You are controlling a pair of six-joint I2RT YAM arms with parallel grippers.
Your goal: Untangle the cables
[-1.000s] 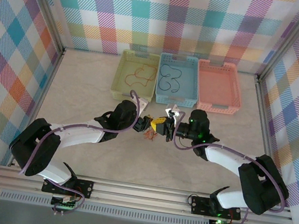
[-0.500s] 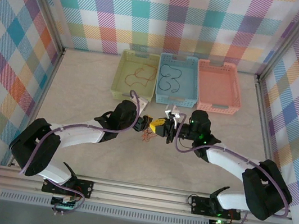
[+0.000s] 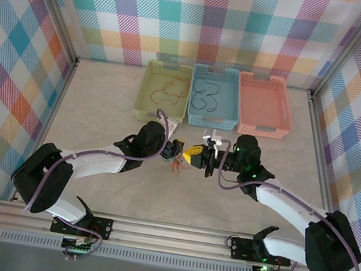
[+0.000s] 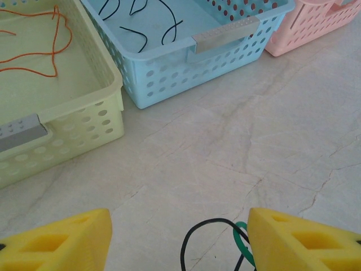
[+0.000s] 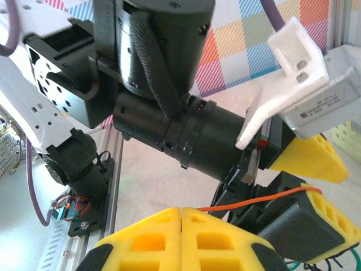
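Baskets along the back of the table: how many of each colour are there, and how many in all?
Yellow-green basket: 1
Blue basket: 1
Pink basket: 1
Total: 3

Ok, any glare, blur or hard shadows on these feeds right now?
Top external: even light, no glare, only faint shadows on the table. Left wrist: sharp, blue basket and black cable crisp. Right wrist: orange cable sharp, plaid wall behind it soft.

Robot lab: plaid walls [image 3: 206, 16], aluminium frame [image 3: 171, 236]
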